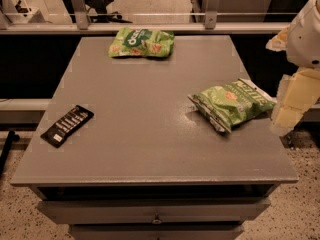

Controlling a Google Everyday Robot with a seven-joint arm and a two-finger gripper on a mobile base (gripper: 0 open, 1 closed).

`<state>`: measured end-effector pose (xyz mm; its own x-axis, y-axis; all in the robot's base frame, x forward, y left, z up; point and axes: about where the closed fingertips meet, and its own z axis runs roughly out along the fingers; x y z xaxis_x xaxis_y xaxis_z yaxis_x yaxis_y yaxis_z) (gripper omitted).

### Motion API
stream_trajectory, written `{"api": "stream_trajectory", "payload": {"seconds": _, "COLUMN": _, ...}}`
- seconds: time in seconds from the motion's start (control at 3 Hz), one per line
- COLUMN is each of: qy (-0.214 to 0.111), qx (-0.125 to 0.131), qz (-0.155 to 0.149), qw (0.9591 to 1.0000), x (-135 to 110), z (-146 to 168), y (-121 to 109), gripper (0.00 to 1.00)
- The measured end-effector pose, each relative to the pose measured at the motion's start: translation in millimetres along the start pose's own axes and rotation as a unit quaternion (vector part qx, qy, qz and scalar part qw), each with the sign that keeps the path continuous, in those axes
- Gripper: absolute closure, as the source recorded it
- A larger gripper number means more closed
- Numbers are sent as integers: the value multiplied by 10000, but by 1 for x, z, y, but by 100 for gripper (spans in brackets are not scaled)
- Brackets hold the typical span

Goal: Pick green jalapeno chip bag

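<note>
The green jalapeno chip bag [231, 104] is light lime-green and crinkly, with a small red-yellow logo and a silvery sealed edge. It lies flat at the right side of the grey table [145, 134]. My gripper [290, 111] hangs at the right edge of the camera view, just right of the bag and beyond the table's right edge. It is apart from the bag. The white arm [306, 34] rises above it.
A green bag with a dark green panel and white lettering [142, 42] lies at the table's back middle. A black snack bar [67, 125] lies at the left front. Drawers [155, 211] are below the front edge. A rail and chair legs stand behind the table.
</note>
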<state>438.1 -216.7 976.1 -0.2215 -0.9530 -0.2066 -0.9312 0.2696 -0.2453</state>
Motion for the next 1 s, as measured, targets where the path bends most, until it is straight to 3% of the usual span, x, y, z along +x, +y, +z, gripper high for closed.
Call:
{"api": "stream_trajectory", "payload": {"seconds": 0.67, "qy": -30, "qx": 40, "qz": -19, "qw": 10000, "x": -1, "z": 1, "y": -2, "gripper": 0}}
{"api": "stream_trajectory", "payload": {"seconds": 1.0, "qy": -135, "qx": 113, "qz": -39, "qw": 9998, "x": 0, "z": 20, "y": -11, "gripper": 0}}
